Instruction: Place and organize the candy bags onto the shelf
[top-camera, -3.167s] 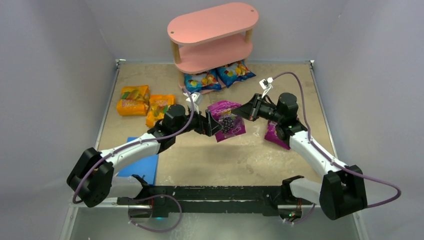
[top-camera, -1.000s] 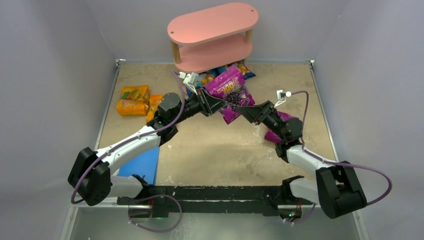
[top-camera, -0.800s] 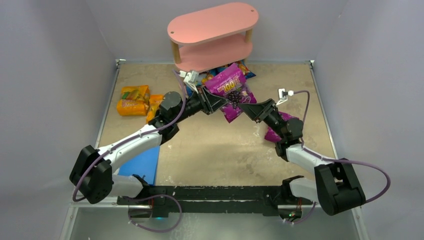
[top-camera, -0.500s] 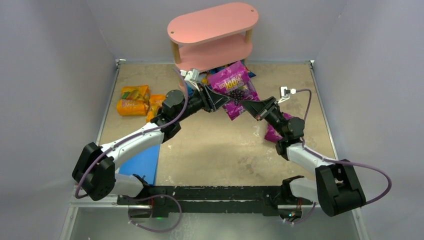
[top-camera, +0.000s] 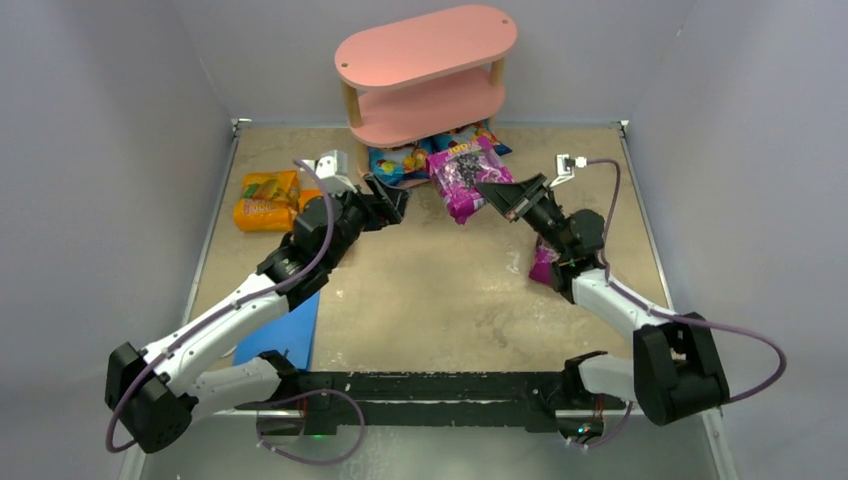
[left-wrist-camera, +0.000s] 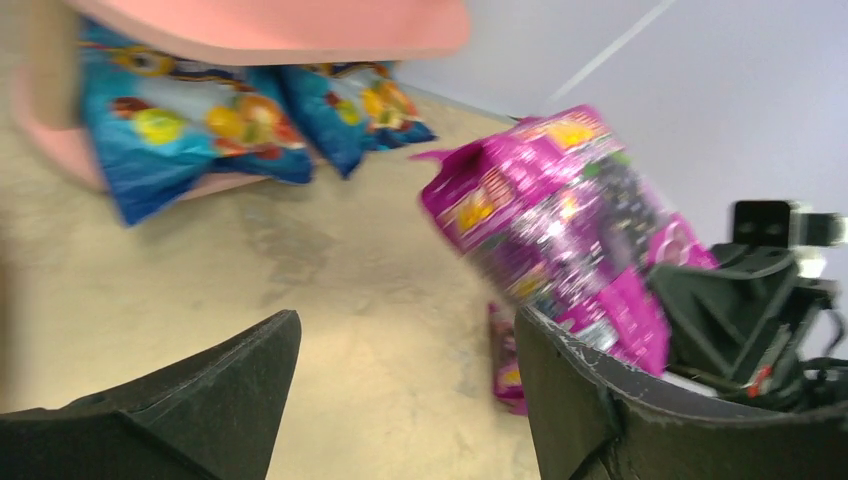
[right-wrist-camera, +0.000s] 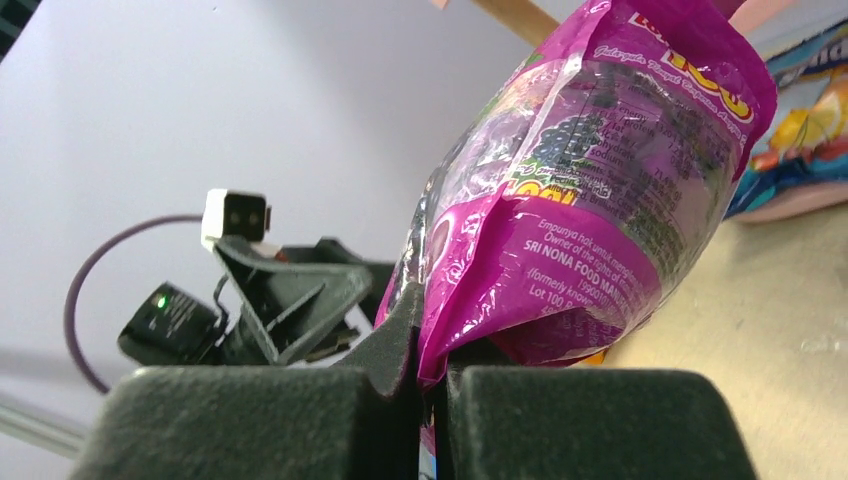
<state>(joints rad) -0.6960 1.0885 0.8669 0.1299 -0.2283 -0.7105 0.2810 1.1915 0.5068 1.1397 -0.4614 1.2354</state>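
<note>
My right gripper (top-camera: 492, 193) is shut on the lower edge of a magenta-purple candy bag (top-camera: 460, 178), held up in front of the pink shelf (top-camera: 425, 48). The right wrist view shows the bag (right-wrist-camera: 600, 200) pinched between the closed fingers (right-wrist-camera: 432, 375). My left gripper (top-camera: 386, 204) stands open and empty to the bag's left, apart from it; its wrist view shows wide jaws (left-wrist-camera: 405, 370) and the bag (left-wrist-camera: 560, 220) beyond. Two blue bags (top-camera: 402, 160) (top-camera: 480, 134) lie on the lowest tier. A second purple bag (top-camera: 543, 266) lies under the right arm.
Two orange bags (top-camera: 264, 200) lie at the left; the second one (top-camera: 306, 200) is partly hidden by the left arm. A flat blue mat (top-camera: 287, 335) lies near the left arm's base. Grey walls enclose the table on three sides.
The right gripper is shut on the purple bag and the left gripper has opened, let it go and drawn back to the left. The bag has moved nearer the shelf.
</note>
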